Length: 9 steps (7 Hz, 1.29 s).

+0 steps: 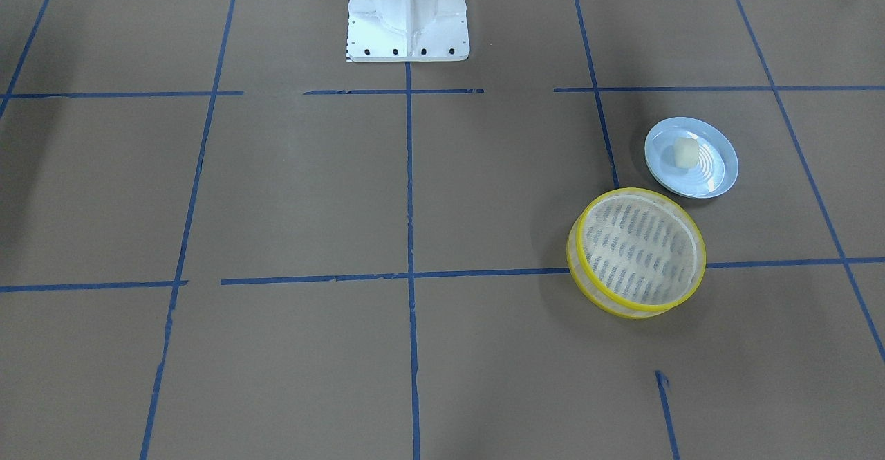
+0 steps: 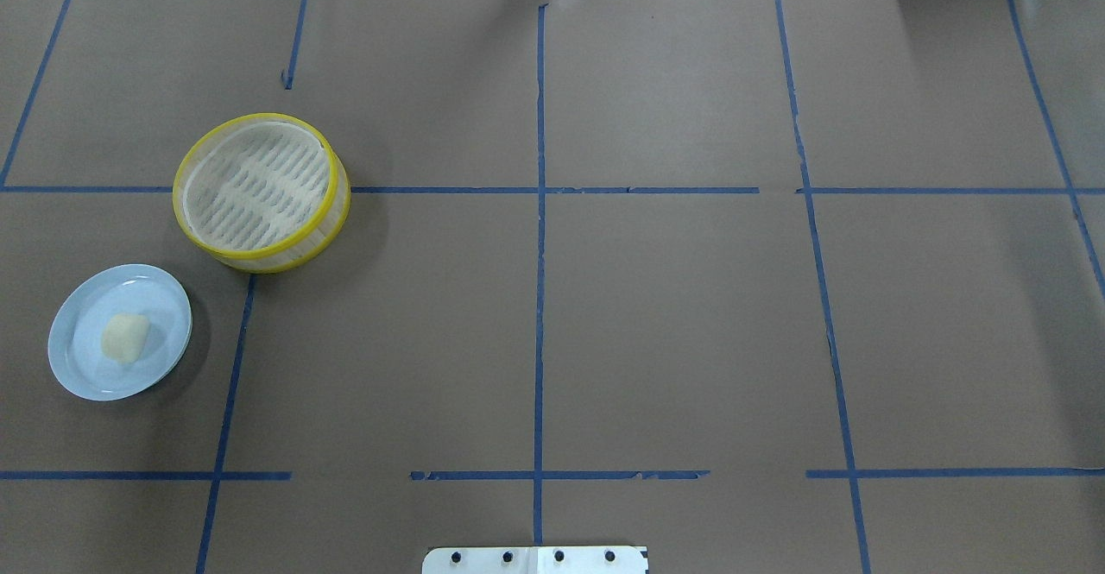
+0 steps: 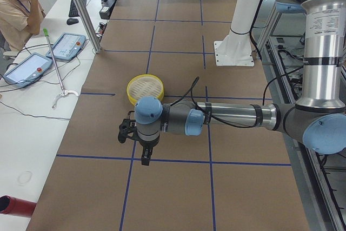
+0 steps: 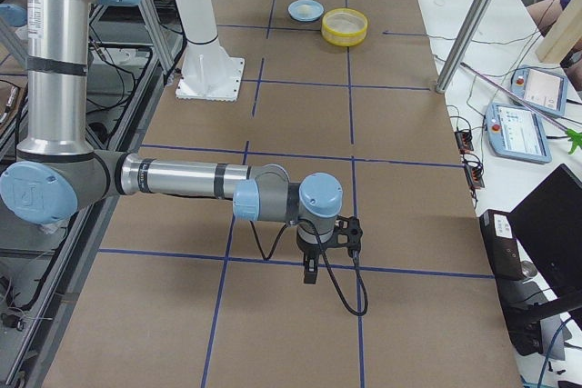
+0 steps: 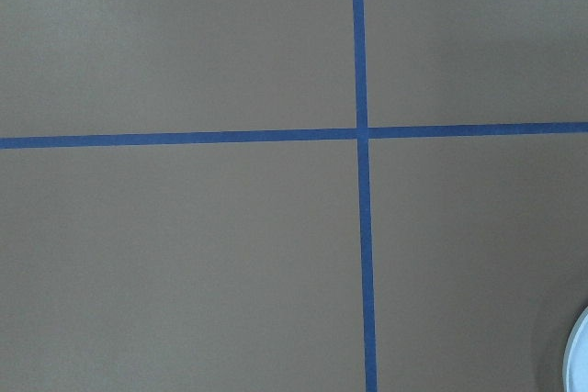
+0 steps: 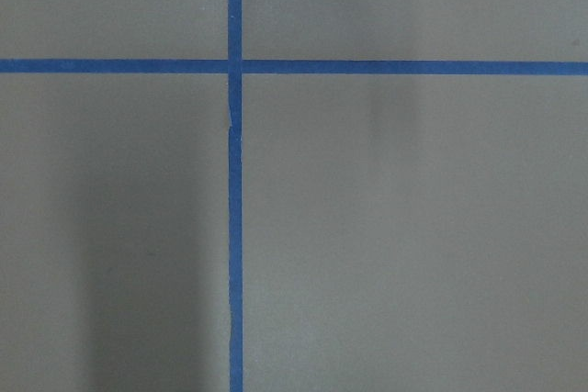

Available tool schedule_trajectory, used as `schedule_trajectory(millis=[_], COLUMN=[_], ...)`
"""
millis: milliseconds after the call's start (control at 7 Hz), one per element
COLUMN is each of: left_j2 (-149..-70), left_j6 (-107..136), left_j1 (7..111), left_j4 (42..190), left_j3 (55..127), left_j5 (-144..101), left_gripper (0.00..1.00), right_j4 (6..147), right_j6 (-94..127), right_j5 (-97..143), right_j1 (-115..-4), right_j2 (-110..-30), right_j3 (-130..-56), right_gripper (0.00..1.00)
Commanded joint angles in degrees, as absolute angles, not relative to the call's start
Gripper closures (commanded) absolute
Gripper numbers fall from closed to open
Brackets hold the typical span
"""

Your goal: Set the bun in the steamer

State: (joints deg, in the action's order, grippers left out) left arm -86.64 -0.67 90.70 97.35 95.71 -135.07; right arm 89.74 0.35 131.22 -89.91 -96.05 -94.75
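Over on the robot's left half of the table point(image 2: 673, 324) — bun point(image 2: 125, 336) lying on a pale blue plate point(image 2: 164, 306), a little off its middle and clear of the rim. Just past the plate, farther from the robot's base: steamer point(image 2: 341, 211), upright, near the plate but not touching it, slatted floor bare, sitting across a blue tape line point(image 2: 432, 190).

Left gripper point(image 3: 145, 160): seen only from the camera at the table's left end. Hangs fingers-down from a level forearm, above the brown paper and not touching it. Cannot tell how far apart the fingers stand, but there is nothing between them. From the left wrist camera, only a tape cross and a sliver of the plate's rim at the lower right corner.

Right gripper point(image 4: 310, 274): seen only from the opposite end camera. Same pose — fingers down over bare paper, well apart from steamer and plate. Finger spread again impossible to judge.
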Motion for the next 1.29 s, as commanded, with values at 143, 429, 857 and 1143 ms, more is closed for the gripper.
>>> schedule_trajectory(millis=[143, 429, 857, 1143], left_j2=[-86.84, -87.27, -86.66, -86.66], left_j6=[26.21, 37.66, 47.88, 51.14], left_j1=[76.66, 64.93, 51.97, 50.29], left_j4=[109.47, 112.49, 116.1, 116.37], left_j3=[102.37, 103.8, 103.36, 102.84], left_j5=[-134.65, -129.25, -123.13, -123.49], left_gripper=[0.0, 0.0, 0.01, 0.06], right_j4=[89.74, 89.74, 89.74, 89.74], right_j6=[0.35, 0.35, 0.35, 0.35], right_j5=[131.22, 131.22, 131.22, 131.22], right_j1=[-89.91, -89.91, -89.91, -89.91], right_j2=[-96.06, -96.06, -96.06, -96.06], right_j3=[-94.75, -94.75, -94.75, -94.75], right_gripper=[0.0, 0.0, 0.0, 0.0])
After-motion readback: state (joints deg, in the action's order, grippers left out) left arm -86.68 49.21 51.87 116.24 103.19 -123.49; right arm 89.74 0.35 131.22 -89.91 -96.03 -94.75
